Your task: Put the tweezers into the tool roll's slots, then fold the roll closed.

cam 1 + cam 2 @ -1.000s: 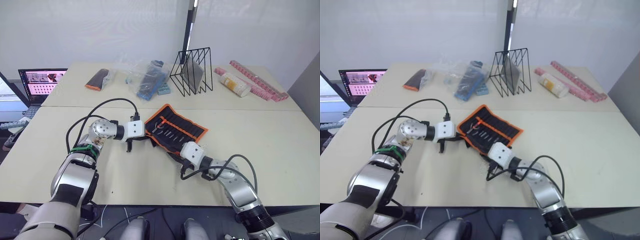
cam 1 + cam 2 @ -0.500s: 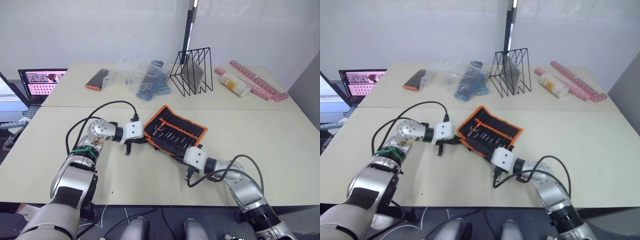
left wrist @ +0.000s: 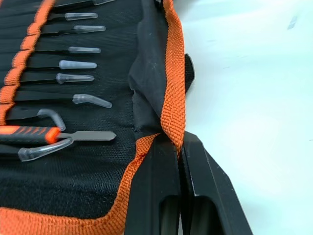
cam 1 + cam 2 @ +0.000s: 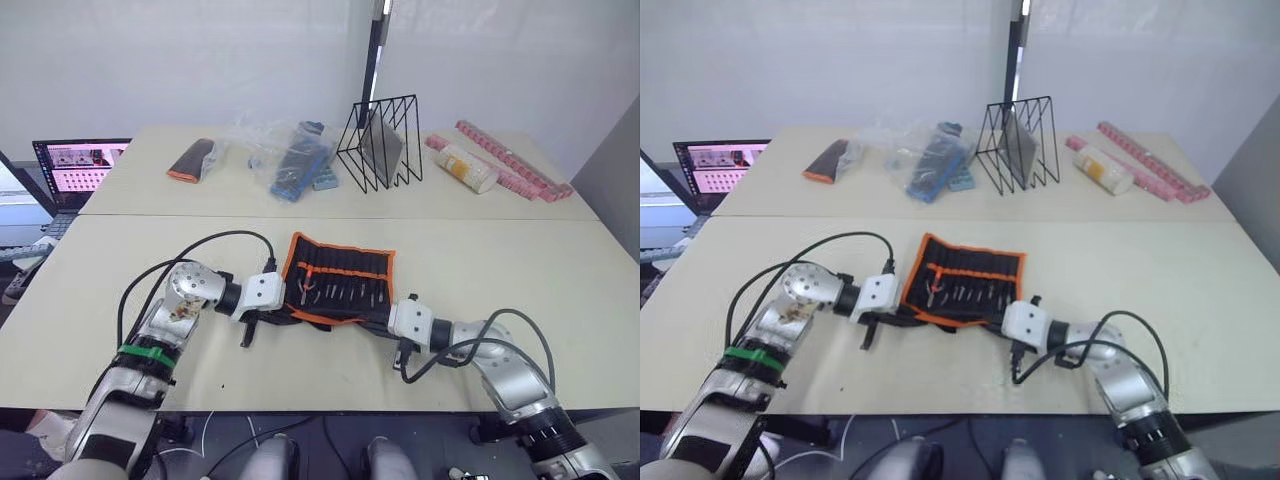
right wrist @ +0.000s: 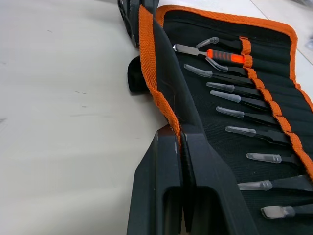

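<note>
Black fabric tool roll with orange edge binding [image 4: 338, 281] lying open and flat near the middle of the pale beige table [image 4: 560, 270], a bit toward the near side. Slim black tweezers with clear-capped tips [image 3: 73, 64] sitting side by side in the roll's narrow slots, held by an orange band. One small tool with an orange and black handle [image 3: 29, 134] tucked in at the left end of the row.

Left gripper [image 3: 178, 147] at the near left corner of the roll, fingers pinched tight on the orange edge there. Right gripper [image 5: 180, 139] at the near right corner, fingers closed the same way on that edge. Near edge of the roll lifted up a little between the two grippers, standing off the table like a low flap. A short black strap end [image 5: 134, 78] poking out from under that raised edge.

Farther back on the table: a black wire rack [image 4: 382, 142], a clear plastic bag with blue items inside [image 4: 290, 155] to its left, and a small black and orange pouch [image 4: 192, 160] further left. A white cylinder-shaped bottle [image 4: 466, 168] and a long pink strip [image 4: 515, 165] on the far right. An open laptop with a lit screen [image 4: 78, 165] off the table's left side.
</note>
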`<state>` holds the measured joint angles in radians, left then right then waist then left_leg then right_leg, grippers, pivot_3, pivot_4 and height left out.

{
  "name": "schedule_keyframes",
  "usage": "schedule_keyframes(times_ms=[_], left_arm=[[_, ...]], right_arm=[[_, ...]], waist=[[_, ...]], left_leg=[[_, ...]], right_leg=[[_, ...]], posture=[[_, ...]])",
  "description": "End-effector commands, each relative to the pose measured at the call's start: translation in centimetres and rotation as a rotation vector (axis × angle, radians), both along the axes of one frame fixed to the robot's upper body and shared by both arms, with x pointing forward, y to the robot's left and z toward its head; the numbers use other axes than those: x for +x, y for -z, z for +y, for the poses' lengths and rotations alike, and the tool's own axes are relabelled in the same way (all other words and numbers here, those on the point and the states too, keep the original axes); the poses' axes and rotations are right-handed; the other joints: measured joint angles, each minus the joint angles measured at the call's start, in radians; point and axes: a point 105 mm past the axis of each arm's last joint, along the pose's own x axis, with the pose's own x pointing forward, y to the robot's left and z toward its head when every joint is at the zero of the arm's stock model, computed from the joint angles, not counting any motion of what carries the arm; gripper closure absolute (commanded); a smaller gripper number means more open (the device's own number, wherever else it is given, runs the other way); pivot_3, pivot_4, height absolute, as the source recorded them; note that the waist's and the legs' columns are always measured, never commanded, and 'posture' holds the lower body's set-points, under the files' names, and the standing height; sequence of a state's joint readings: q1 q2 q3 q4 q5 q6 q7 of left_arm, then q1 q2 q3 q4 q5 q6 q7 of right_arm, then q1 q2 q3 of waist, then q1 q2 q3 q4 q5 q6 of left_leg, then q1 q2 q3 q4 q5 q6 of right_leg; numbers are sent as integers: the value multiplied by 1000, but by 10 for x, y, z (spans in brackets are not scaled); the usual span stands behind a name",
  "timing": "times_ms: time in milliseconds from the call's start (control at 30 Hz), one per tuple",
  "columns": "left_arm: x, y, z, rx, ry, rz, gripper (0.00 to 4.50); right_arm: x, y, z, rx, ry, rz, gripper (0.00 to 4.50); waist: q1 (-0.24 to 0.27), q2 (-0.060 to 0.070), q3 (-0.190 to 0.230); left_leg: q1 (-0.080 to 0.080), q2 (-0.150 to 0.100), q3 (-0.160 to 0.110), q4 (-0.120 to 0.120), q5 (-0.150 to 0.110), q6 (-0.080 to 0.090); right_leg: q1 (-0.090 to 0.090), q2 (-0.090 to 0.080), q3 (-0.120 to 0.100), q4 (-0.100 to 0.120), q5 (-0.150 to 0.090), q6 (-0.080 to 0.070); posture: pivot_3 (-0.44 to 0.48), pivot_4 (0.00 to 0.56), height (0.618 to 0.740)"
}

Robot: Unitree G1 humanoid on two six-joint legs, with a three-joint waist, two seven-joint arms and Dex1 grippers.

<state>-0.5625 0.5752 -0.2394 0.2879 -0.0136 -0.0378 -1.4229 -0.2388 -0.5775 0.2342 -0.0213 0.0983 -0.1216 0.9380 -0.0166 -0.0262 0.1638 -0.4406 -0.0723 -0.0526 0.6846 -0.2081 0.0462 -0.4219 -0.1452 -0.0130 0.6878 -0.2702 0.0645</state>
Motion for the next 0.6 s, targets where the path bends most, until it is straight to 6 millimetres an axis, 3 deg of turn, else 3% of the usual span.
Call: schedule_keyframes(times_ms=[33,133,267,433,600], left_arm=[[-25,15,2,35,9,119,4500],[-25,15,1,17,-38,124,4500],[-8,5,2,-21,-113,85,4500],[11,-6,6,-47,-183,46,4500],[28,-5,15,4,-240,-11,4500]], right_arm=[[-6,-11,-9,16,-16,29,4464],[-10,-13,-13,17,-28,94,4464],[-10,-18,-13,43,-34,177,4464],[-1,-22,-11,84,-6,257,4464],[14,-24,-8,126,38,319,4464]], waist=[[0,0,0],[5,0,0],[9,0,0],[12,0,0],[12,0,0]], left_leg=[[0,0,0,0,0,0],[0,0,0,0,0,0],[1,0,0,1,0,0],[1,0,0,2,0,0],[0,0,0,2,0,0]], right_leg=[[0,0,0,0,0,0],[1,0,0,-1,0,0],[2,0,0,-1,0,0],[2,0,0,-1,0,0],[1,0,0,0,0,0]], posture=[[0,150,687],[0,150,687],[0,150,687],[0,150,687],[0,150,687]])
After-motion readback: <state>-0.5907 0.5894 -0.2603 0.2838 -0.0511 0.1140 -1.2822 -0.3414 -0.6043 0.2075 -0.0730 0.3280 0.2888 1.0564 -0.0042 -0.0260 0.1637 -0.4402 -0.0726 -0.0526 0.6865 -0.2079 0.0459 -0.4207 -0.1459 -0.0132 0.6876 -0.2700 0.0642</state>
